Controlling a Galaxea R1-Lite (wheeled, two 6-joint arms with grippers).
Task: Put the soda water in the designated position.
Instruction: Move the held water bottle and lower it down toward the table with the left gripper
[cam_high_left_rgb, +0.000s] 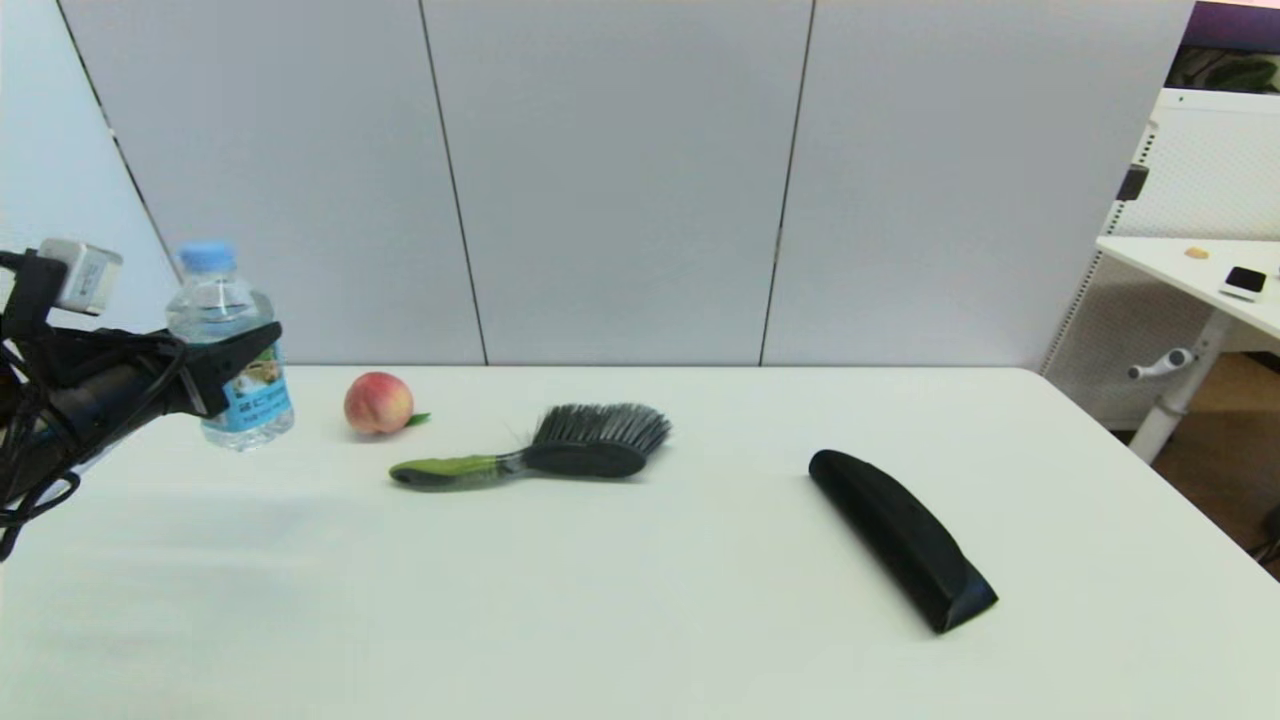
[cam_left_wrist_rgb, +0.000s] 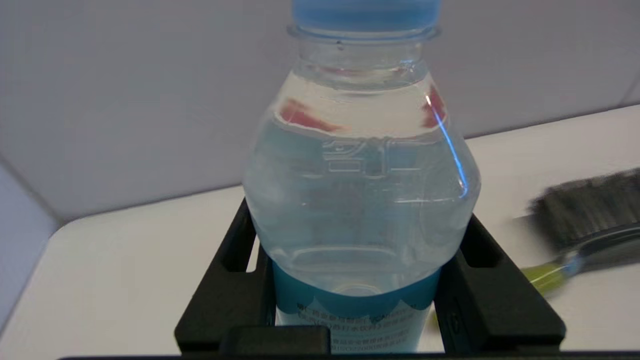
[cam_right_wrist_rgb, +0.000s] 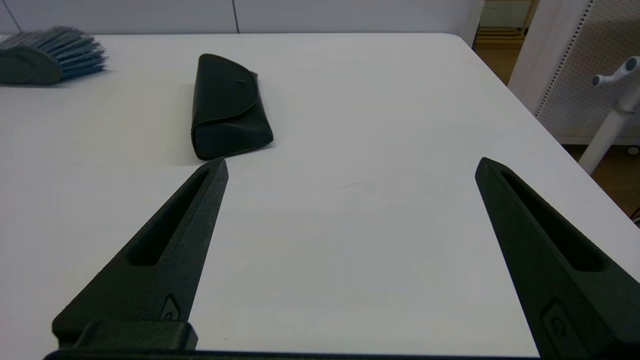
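Bench (cam_high_left_rgb: 640, 620): white, carrying peach (cam_high_left_rgb: 378, 402), brush (cam_high_left_rgb: 560, 455), black case (cam_high_left_rgb: 900, 538).
Soda water (cam_high_left_rgb: 230, 350): upright, off the bench, at its far left.
Left hand (cam_high_left_rgb: 235, 365): clamped around the bottle's middle.
Right hand (cam_right_wrist_rgb: 350, 170): spread wide, idle near the case.

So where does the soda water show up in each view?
Head: soda water far left, held in the left hand, left of the peach.
Left wrist: fills the centre, between the fingers.
Right wrist: not in it.
Shared landmark: the brush, in all three.

Grey panel wall (cam_high_left_rgb: 620, 180) behind white table (cam_high_left_rgb: 640, 620); second desk (cam_high_left_rgb: 1190, 262) right
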